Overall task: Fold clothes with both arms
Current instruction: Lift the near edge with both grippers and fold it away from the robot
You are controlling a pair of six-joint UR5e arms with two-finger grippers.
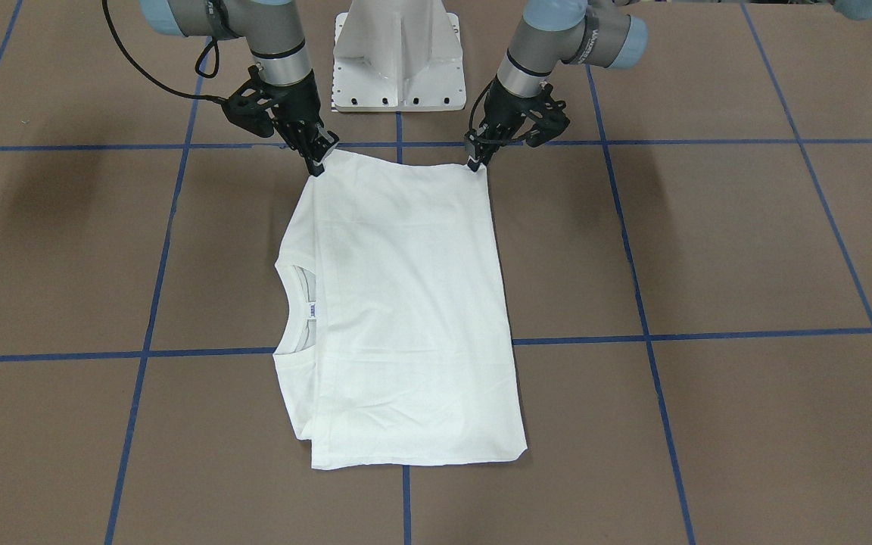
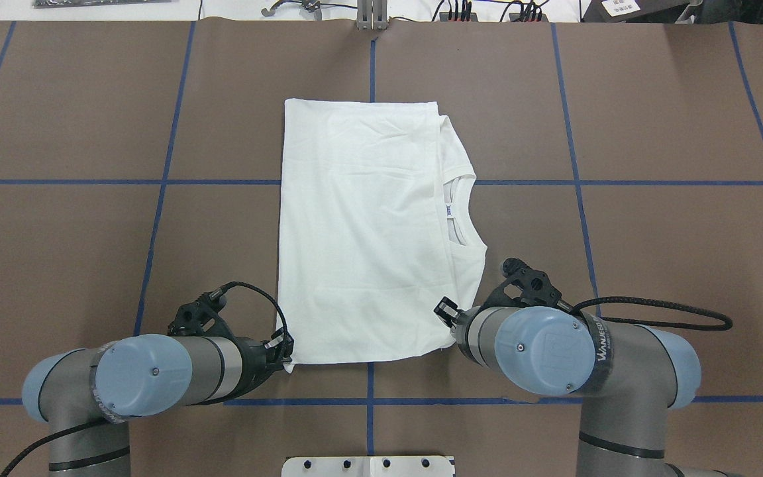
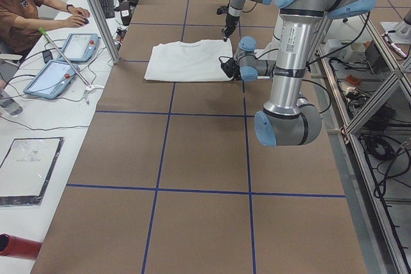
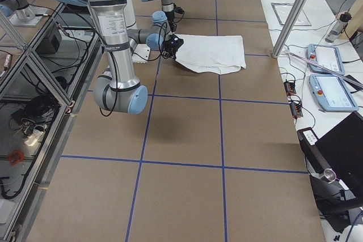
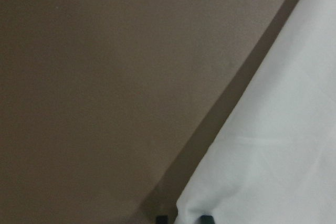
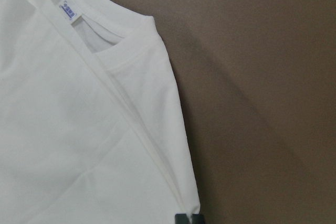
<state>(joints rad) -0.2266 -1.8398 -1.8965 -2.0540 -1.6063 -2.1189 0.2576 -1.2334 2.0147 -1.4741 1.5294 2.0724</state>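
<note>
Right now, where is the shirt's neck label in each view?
Front-facing: label left of centre.
Overhead: label right of centre.
Right wrist: label top left.
Left wrist: not in it.
Exterior left: too small to tell.
Exterior right: too small to tell.
Shared landmark: the collar around it.

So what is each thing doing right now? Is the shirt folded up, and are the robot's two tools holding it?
T-shirt: folded into a rectangle, lying on the table.
Left tool: shut on one corner of the T-shirt, on the robot's side.
Right tool: shut on the other corner on that side.
Neck label: uncovered, facing up.
</note>
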